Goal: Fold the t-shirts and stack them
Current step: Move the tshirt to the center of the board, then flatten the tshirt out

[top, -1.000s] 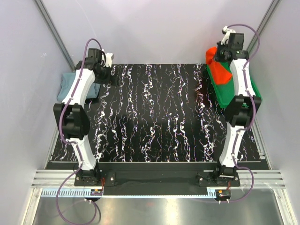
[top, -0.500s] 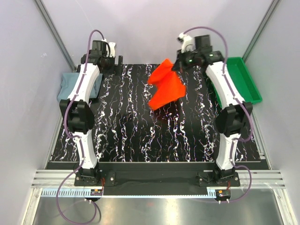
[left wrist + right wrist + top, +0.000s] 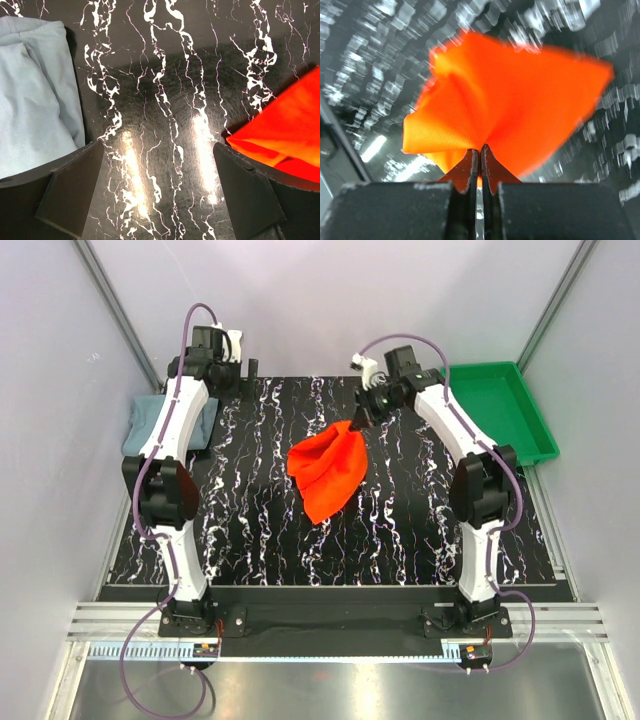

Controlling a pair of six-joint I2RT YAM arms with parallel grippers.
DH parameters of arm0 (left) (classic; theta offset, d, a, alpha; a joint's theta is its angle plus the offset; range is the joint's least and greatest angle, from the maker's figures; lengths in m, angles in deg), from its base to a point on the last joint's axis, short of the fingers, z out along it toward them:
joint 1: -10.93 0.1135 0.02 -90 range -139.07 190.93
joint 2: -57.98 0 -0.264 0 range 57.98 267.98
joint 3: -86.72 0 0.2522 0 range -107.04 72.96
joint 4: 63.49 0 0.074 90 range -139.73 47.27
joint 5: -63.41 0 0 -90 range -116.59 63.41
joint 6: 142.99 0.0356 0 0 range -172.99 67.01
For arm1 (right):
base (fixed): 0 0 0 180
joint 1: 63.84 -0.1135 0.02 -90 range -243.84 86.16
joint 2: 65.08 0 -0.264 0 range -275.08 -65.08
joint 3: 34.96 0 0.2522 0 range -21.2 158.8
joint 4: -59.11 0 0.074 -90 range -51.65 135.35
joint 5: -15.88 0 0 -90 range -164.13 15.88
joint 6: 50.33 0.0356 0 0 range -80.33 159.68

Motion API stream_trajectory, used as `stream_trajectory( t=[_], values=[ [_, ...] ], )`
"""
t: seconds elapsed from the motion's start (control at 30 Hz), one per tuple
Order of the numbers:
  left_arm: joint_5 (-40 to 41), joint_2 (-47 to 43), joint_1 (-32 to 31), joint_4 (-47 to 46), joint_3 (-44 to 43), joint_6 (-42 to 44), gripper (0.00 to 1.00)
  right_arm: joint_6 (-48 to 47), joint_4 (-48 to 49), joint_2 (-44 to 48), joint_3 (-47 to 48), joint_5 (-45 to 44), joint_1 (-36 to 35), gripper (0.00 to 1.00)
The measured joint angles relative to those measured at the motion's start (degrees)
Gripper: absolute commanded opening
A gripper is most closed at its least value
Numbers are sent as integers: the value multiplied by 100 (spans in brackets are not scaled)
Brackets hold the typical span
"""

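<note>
One orange shirt (image 3: 325,475) hangs mid-frame from the clamped right tool (image 3: 358,423), left tool (image 3: 157,186) gaping empty; next, probably spread it flat on the counter (image 3: 250,525).

One orange-red t-shirt (image 3: 325,475) and one grey-blue t-shirt (image 3: 146,425) — two in all — plus one green tray (image 3: 500,405), one tabletop (image 3: 260,510) and two arms: left arm (image 3: 178,420), right arm (image 3: 450,420).

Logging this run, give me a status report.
Right end effector shut on orange shirt. Left end effector open, empty. Grey-blue shirt far left. Nothing blocking.
</note>
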Motion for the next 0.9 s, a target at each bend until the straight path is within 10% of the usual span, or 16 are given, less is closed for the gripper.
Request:
stream_trajectory(
  t=[0.2,0.27,0.37,0.9],
  values=[
    [0,-28,0,24,57,0,99,-85,372,210,-1126,-1414,455,0],
    [0,-28,0,26,57,2,99,66,496,216,-1152,-1860,597,42],
    [0,-28,-17,24,61,2,99,289,761,273,-1150,-2444,828,67],
    [81,-417,-72,70,817,52,99,-55,1587,1388,-1893,-1637,-291,59]
  ],
)
